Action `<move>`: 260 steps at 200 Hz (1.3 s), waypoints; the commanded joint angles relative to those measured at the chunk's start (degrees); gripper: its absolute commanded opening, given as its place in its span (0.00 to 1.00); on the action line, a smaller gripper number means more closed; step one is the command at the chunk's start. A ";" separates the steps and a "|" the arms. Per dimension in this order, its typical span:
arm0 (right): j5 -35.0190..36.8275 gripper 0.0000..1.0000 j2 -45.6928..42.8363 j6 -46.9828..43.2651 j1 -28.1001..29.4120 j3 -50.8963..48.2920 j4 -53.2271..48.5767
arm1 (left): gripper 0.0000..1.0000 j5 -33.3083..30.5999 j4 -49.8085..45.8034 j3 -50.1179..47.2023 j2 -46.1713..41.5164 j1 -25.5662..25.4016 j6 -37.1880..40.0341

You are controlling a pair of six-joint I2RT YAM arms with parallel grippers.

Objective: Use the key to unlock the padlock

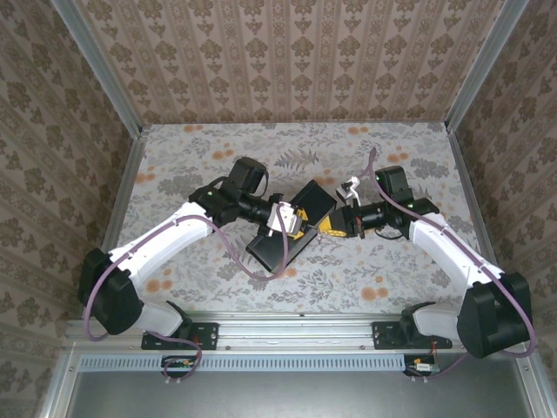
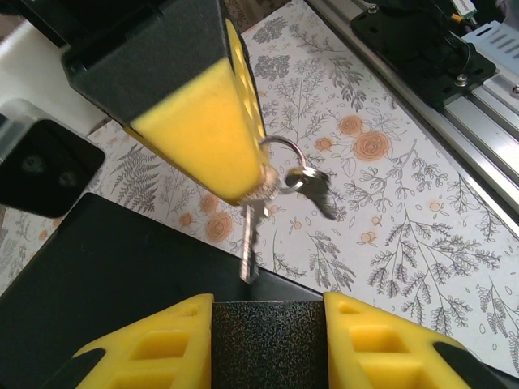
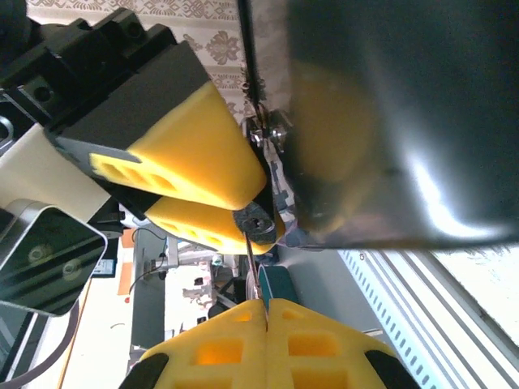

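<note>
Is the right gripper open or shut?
Shut: the right gripper has its yellow fingers pressed together, only a thin metal sliver between them. The keys hang from its tip.

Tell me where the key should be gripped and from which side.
Grip the key by its flat head, squeezing the broad faces, coming from behind the head; the thin blade must stay free. The right gripper seems to hold it so.
</note>
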 commanded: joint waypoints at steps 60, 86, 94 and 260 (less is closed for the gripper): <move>-1.43 0.00 -1.02 -3.96 -0.25 0.85 -3.70 | 0.15 3.57 5.68 0.11 -1.63 0.74 -0.32; -1.32 0.00 -0.07 -3.39 0.56 1.96 -2.79 | 0.15 3.68 6.24 -0.02 -1.63 0.76 -0.58; -1.32 0.00 0.28 -4.13 0.67 2.36 -3.60 | 0.15 3.68 6.47 -0.07 -1.63 0.72 -0.72; -0.35 0.00 2.21 -2.87 1.61 2.65 0.07 | 0.14 3.77 7.50 -0.17 -1.28 0.35 -1.65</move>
